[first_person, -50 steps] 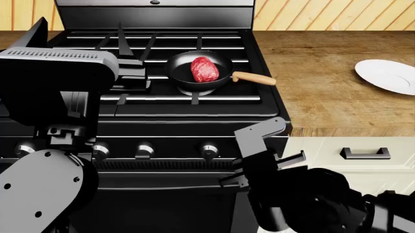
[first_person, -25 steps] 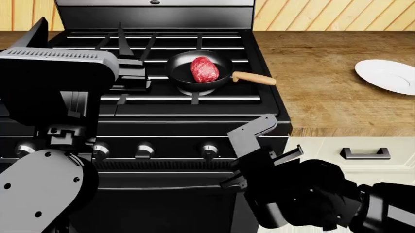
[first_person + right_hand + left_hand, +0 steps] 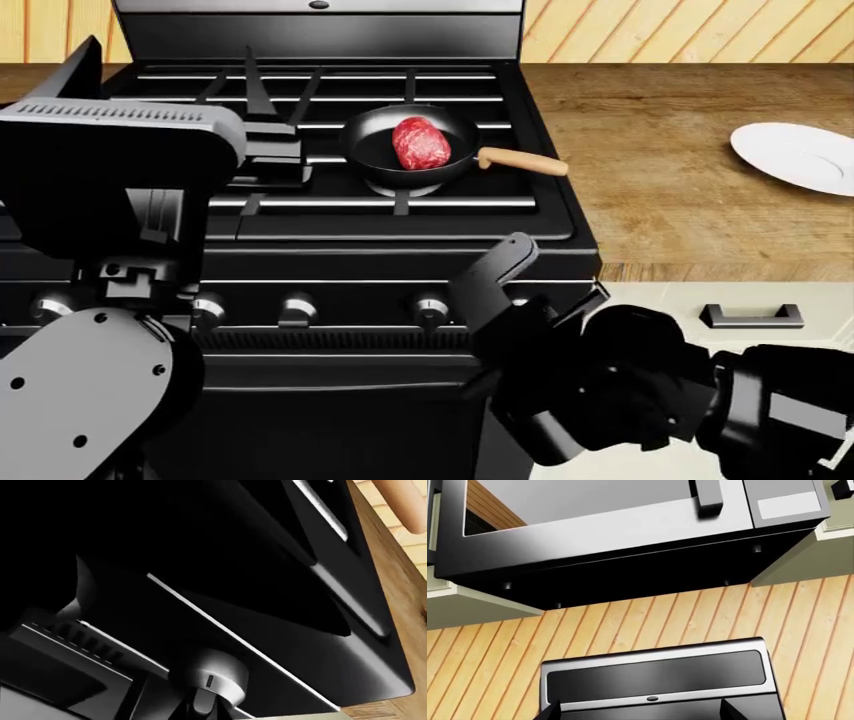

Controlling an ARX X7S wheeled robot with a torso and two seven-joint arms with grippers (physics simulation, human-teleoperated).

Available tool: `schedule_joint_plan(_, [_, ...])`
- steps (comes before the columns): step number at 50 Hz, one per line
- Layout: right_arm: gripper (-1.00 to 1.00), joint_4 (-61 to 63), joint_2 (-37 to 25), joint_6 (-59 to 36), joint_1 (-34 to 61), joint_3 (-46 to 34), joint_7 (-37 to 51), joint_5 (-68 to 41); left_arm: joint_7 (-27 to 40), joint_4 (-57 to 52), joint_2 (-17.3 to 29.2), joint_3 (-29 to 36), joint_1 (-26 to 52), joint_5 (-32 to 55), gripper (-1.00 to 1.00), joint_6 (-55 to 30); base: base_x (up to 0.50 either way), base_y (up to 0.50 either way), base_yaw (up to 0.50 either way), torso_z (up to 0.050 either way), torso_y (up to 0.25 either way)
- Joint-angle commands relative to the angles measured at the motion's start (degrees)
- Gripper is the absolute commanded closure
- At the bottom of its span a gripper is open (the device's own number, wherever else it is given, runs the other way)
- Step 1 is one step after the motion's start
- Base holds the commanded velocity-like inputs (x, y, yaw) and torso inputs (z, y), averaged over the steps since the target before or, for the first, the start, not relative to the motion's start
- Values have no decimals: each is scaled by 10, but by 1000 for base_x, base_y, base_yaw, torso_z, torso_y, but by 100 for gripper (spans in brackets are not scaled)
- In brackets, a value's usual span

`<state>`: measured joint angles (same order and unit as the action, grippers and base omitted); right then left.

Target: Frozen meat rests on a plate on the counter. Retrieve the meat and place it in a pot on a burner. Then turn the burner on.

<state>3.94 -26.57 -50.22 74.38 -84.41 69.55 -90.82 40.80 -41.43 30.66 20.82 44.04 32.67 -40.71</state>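
**Right claw at the stove's knob row, meat in the pan**

The right gripper [image 3: 514, 285] hangs in front of the black stove [image 3: 400, 250], at about five o'clock from the pan and just beside the rightmost knob [image 3: 430, 310] on the control panel. One grey finger [image 3: 497, 265] tilts up toward the stove's front edge; whether the claw is spread or pressed together cannot be told from here. The right wrist camera looks along the panel at a silvery knob [image 3: 212, 677], close to the lens.

The frozen meat [image 3: 422, 143] sits inside the pot [image 3: 387, 160], a small black pan resting on the grates over a burner, its wooden handle [image 3: 523, 161] pointing to three o'clock toward the counter [image 3: 667, 190]. The white plate [image 3: 798, 157] lies on the counter well apart from the pan, at its three o'clock, partly cut off by the frame.

The left arm [image 3: 120, 170] rises at nine o'clock, blocking part of the stove; its claw is open. Its wrist camera faces the microwave [image 3: 627, 530] above the planked wall [image 3: 627, 630].
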Motion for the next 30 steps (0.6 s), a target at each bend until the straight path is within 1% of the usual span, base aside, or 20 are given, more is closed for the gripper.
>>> schedule_joint_plan(1, [100, -73, 8, -85, 47, -30, 26, 46, 0, 1, 0, 1, -2, 0, -100, 4, 14, 0, 0, 0, 0])
schedule_joint_plan(19, [100, -92, 25, -131, 61, -55, 40, 41, 1, 3, -2, 3, -1, 2, -100, 5, 5, -2, -2, -1, 0])
schedule_joint_plan(30, [100, -123, 56, -191, 75, -95, 35, 42, 0, 5, -2, 4, -2, 1, -100, 8, 6, -3, -3, 0, 0])
